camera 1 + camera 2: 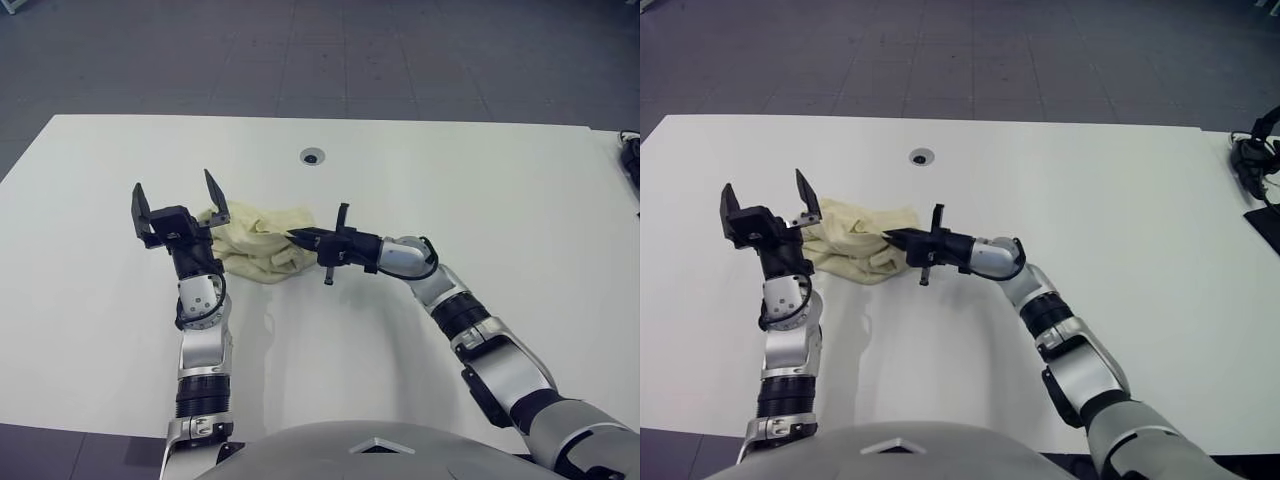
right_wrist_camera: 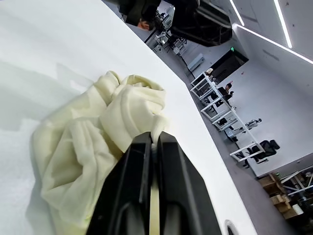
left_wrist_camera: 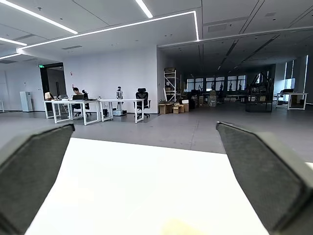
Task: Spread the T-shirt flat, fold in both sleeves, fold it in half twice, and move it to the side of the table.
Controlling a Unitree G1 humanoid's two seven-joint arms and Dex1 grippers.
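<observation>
Right gripper (image 2: 154, 147): the fingers are pressed together on a pinch of cloth at the T-shirt's right edge. A thin strip of cream fabric shows between them in the wrist view.
Left gripper (image 1: 175, 195): the fingers are spread wide with nothing between them. It is raised at the bundle's left edge, and it does not touch the cloth.
T-shirt (image 1: 260, 240): a crumpled cream bundle on the white table (image 1: 450, 170). It lies between the two grippers, on the robot's side of the cable hole (image 1: 312, 156).
Task stage: probably the very start, since the shirt is not yet spread and no fold has been made.
Handling: the cloth looks light, soft and limp. It should drape from any hold and slide easily on the smooth tabletop. A pinch on one random fold is likely to drag the whole lump rather than open it.
Where to hold: ideally an outer edge such as the hem or a shoulder, one per gripper, then draw them apart. Thin layers may slip out of a shallow pinch.
Hidden: the sleeves, collar and hem are lost in the wrinkles, so front and back cannot be told apart. The left gripper's near finger covers part of the bundle's left edge.
Cut off: dark gear (image 1: 1252, 160) at the table's right edge is partly out of view, and I cannot make out what it is.
</observation>
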